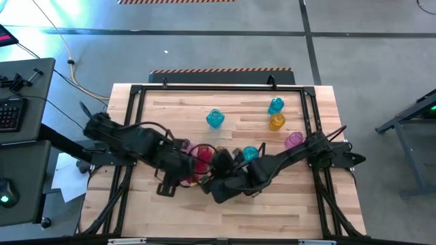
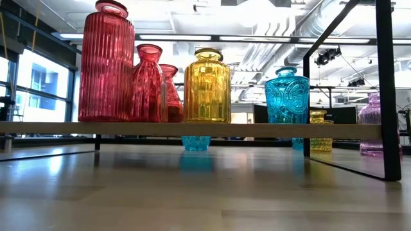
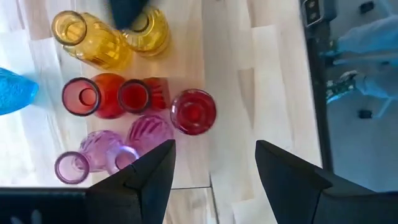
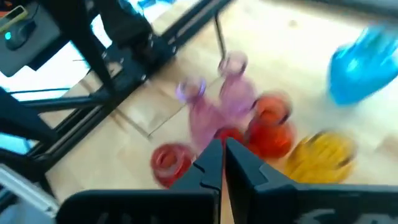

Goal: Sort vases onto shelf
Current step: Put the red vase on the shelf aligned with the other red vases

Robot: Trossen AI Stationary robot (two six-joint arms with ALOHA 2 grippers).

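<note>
Left gripper (image 3: 214, 165) fingers spread wide above red ribbed glass vase (image 3: 193, 112), holding nothing, right gripper (image 4: 223, 163) fingers pressed together, empty, over clustered vases

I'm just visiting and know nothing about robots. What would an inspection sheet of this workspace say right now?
Surface: wooden table inside a black frame.
Job's things: red, yellow and cyan vases stand on the shelf; two pink vases sit beside the reds. Loose on the table: cyan vase, second cyan vase, yellow vase, pink vase.
Clutter: nothing seen.
Grippers: left gripper open above the shelf's vases, holding nothing; right gripper shut, empty, over the same cluster.
Cables: yellow cable runs across the floor.
Surroundings: desk with keyboard at the left; open hall with ceiling ducts behind.
</note>
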